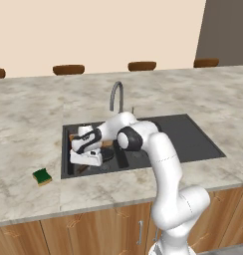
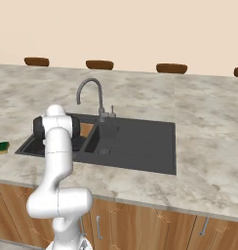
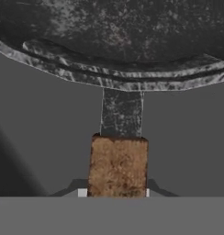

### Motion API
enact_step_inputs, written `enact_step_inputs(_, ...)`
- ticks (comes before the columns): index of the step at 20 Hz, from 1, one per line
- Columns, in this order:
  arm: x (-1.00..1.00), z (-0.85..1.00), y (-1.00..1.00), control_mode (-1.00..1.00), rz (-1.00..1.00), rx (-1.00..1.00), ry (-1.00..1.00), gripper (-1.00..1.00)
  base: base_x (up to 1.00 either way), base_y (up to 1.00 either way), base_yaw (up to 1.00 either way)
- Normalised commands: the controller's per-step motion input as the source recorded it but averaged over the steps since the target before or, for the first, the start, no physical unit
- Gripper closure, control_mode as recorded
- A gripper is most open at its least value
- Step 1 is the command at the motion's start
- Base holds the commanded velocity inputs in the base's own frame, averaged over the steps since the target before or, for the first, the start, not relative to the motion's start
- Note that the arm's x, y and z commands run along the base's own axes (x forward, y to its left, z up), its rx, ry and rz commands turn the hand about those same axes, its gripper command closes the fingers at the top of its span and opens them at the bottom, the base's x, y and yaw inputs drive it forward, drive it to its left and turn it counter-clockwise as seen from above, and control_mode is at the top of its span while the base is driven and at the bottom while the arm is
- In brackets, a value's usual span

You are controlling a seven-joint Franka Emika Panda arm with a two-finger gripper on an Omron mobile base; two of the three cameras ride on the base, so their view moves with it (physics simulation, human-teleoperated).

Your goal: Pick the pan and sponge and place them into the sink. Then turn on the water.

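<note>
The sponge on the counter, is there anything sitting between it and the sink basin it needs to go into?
Nothing visible does. The sponge lies on bare counter just left of the sink, with open marble up to the rim. The gripper is down in the left basin at the pan, beyond that rim, not between.

From where I sit both base views come in evenly lit and bright, flat rendered light with no glare on the marble bench [image 1: 24, 124]. Shadows are faint; the black sink [image 1: 193, 134] reads as one dark mass where detail is hard to pick out. Edges look slightly soft and low in resolution, without bending at the borders. My hand view is dimmer and coarse: the pan [image 3: 118, 41] shows blotchy, blurred texture up close.
</note>
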Motion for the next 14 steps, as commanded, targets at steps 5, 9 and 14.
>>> enact_step_inputs(5, 0.25, -0.51, 0.27, -1.0, 0.0, 0.0, 0.02, 1.0, 0.0, 0.0, 0.0)
enact_step_inputs(9, 0.1, -0.61, 0.3, -1.0, 0.0, 0.0, 0.0, 1.0, 0.0, 0.0, 0.0)
enact_step_inputs(14, 0.08, -0.62, 0.28, -1.0, 0.0, 0.0, 0.0, 1.0, 0.0, 0.0, 0.0)
